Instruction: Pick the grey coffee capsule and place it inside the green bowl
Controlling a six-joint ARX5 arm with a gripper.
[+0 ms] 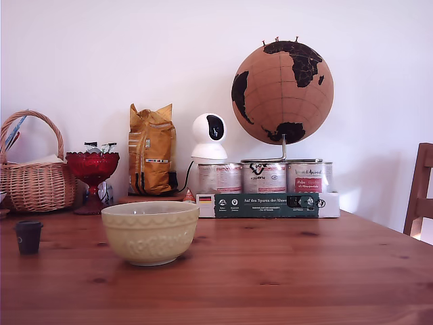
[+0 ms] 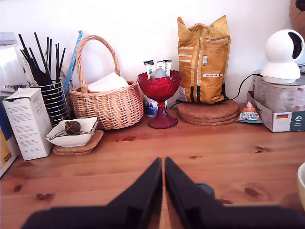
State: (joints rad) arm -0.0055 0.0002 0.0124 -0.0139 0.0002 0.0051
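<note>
**Capsule waits apart from the bowl, fingers together**

Since the capsule stands upright on the table near the exterior view's left edge, with clear wood all around it, it looks easy to reach from above. It sits well apart from the bowl, which rests nearer the middle of the table, mouth up and apparently empty, ready to take something dropped in.

Neither arm nor gripper shows in the exterior view. From the wrist view, the gripper points across the table toward the back wall with its two dark fingers pressed together at the tips, pinching nothing. A small dark rounded shape peeks out just beside one finger; that may be the capsule's rim, though too little of it shows to be sure. A pale curved sliver at the edge of the wrist view is probably the bowl's rim.

Clutter is kept to the back: a wicker basket, a red goblet, a yellow bag, a small white camera and a cork globe over tins in a tray. That leaves the front of the table free for the work.

My judgement is that the pick has not begun; the fingers would need to spread before closing round the capsule.
</note>
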